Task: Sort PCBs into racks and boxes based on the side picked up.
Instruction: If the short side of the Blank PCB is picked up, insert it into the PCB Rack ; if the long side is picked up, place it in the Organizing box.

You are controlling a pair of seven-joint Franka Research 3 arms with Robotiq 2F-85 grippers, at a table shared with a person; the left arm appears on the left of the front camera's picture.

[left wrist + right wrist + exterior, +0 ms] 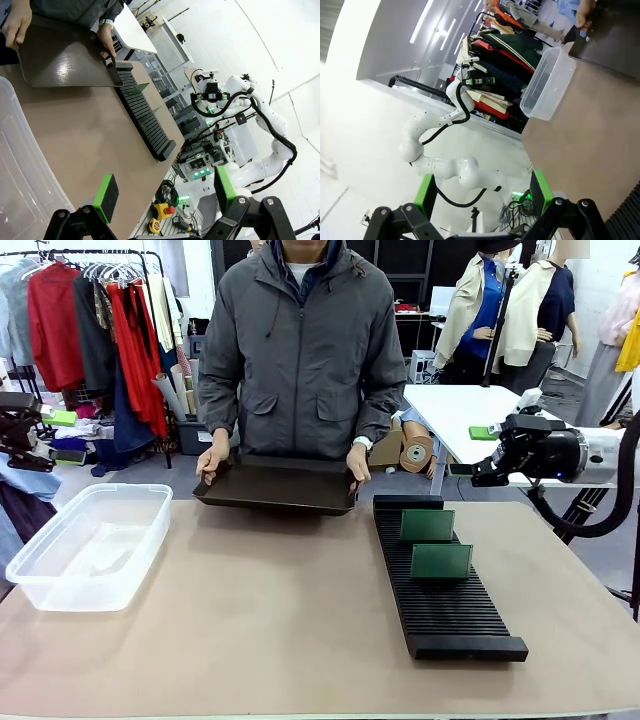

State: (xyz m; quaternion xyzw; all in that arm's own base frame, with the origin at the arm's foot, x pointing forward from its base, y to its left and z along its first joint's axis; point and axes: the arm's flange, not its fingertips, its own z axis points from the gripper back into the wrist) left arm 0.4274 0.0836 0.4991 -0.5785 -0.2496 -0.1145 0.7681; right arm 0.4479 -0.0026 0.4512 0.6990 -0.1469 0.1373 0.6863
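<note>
Front view: a person at the far edge of the tabletop [300, 630] holds a dark tray [277, 485] level in both hands, left hand [211, 461] and right hand [359, 461] as pictured, its long axis running left to right. No boards can be made out on the tray from this angle. 2 PCBs [441, 562] stand upright in the slots of the rack [440, 580], one just behind the other; the rack lies right of centre with its long axis running near to far, its far end just beside the tray's right corner. The box [88, 546] sits at the left, well apart from the rack, with nothing visible in it. The right gripper [487, 462] hangs above the table's far right edge, beside the rack's far end, jaws apart and holding nothing; the left gripper [165, 192] in its wrist view also stands with pads apart and bare, looking across the box toward the tray. Judged from this layout, the tray lies left of the right gripper and right of the left one; the right arm seems nearer to it.
</note>
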